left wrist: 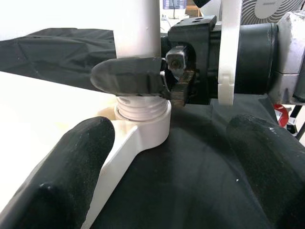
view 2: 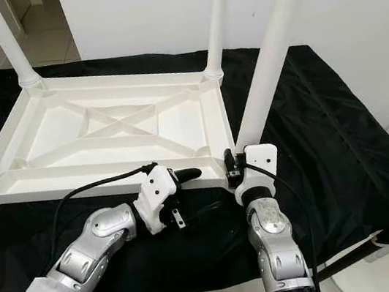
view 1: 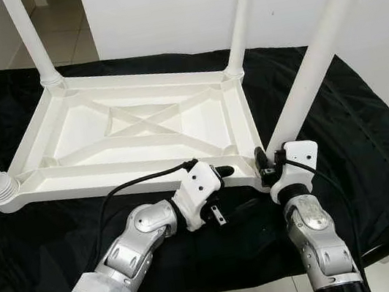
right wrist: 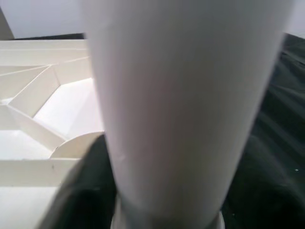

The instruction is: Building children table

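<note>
Two silver jointed arms are showing white wrist housings, black cables looping behind each tool (view 1: 222,173), black rubbery fingers (left wrist: 71,162).

Both head views look forward and down from above the upturned table (view 1: 139,125), sharing it and both arms. Left wrist view sits low beside the table's near corner, facing the corner leg (left wrist: 138,28) and the right claw (left wrist: 157,78) closely. Right wrist view presses against that leg (right wrist: 181,109).
</note>
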Controlling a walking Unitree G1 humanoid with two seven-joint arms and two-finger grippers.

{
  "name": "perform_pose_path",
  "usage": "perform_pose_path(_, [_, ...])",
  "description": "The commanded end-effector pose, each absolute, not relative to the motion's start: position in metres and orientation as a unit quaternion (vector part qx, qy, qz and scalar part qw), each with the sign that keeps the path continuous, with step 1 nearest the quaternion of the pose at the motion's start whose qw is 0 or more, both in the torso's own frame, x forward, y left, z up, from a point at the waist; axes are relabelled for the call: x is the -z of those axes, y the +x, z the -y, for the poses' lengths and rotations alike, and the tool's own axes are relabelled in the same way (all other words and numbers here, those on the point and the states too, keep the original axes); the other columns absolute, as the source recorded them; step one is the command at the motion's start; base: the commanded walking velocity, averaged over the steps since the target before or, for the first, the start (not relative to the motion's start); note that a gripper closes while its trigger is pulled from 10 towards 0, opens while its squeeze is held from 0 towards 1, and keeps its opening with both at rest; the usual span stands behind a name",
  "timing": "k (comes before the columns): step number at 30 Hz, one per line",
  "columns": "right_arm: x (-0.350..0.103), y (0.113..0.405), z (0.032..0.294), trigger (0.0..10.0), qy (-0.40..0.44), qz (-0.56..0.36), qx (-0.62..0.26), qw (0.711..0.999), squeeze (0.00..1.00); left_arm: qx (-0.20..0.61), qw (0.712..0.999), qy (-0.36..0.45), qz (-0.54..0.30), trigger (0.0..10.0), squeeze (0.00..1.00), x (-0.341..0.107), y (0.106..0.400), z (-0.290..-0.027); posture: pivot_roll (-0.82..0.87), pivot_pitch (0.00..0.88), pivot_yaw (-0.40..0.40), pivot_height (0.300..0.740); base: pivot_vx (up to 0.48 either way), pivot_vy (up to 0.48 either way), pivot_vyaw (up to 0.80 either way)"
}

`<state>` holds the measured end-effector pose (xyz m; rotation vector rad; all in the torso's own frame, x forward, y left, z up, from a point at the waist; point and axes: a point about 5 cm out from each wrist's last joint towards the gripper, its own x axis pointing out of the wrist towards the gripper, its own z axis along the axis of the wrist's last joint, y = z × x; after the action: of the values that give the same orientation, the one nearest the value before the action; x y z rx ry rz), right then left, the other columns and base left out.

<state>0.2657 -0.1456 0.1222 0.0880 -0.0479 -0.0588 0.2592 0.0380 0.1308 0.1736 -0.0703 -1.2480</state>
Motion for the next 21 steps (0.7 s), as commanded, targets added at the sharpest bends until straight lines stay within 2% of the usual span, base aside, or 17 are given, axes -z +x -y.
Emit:
perform_pose_path(1, [-0.124,0.265,0.154,10.0,0.044,0.023,0.011,0.999,1.0,0.642,0.76,0.097,0.03,10.0,0.0,-0.129,0.253,-0.034,0.04,0.0,-0.083,0.74,0.0,0.0,0.0])
perform_pose_path(5, [-0.125,0.264,0.162,10.0,0.028,0.024,-0.015,0.999,1.0,0.64,0.761,0.098,0.031,10.0,0.0,-0.129,0.253,-0.033,0.04,0.0,-0.084,0.74,0.0,0.0,0.0])
perform_pose_path(6, [-0.125,0.265,0.172,10.0,0.006,0.014,-0.053,0.998,0.88,0.639,0.762,0.098,0.032,10.0,0.0,-0.129,0.254,-0.034,0.04,0.0,-0.086,0.74,0.0,0.0,0.0])
perform_pose_path(7, [-0.125,0.265,0.172,10.0,0.006,0.014,-0.053,0.998,0.88,0.639,0.762,0.098,0.032,10.0,0.0,-0.129,0.254,-0.034,0.04,0.0,-0.086,0.74,0.0,0.0,0.0])
perform_pose_path(8, [-0.125,0.265,0.176,10.0,0.001,0.008,-0.086,0.996,0.0,0.638,0.763,0.098,0.032,10.0,0.0,-0.129,0.254,-0.034,0.04,0.0,-0.083,0.74,0.0,0.0,0.0])
perform_pose_path(10, [-0.125,0.267,0.184,10.0,-0.026,0.001,-0.137,0.99,0.0,0.639,0.763,0.097,0.031,10.0,0.0,-0.129,0.254,-0.034,0.04,0.0,-0.082,0.74,0.0,0.0,0.0])
perform_pose_path(20, [-0.124,0.276,0.194,10.0,-0.059,-0.012,-0.192,0.98,0.0,0.636,0.765,0.096,0.034,10.0,0.0,-0.13,0.256,-0.033,0.04,0.0,-0.074,0.74,0.0,0.0,0.0])
perform_pose_path(21, [-0.125,0.282,0.194,10.0,-0.075,-0.016,-0.229,0.97,0.0,0.637,0.764,0.095,0.035,10.0,0.0,-0.131,0.256,-0.032,0.04,0.0,-0.074,0.74,0.0,0.0,0.0])
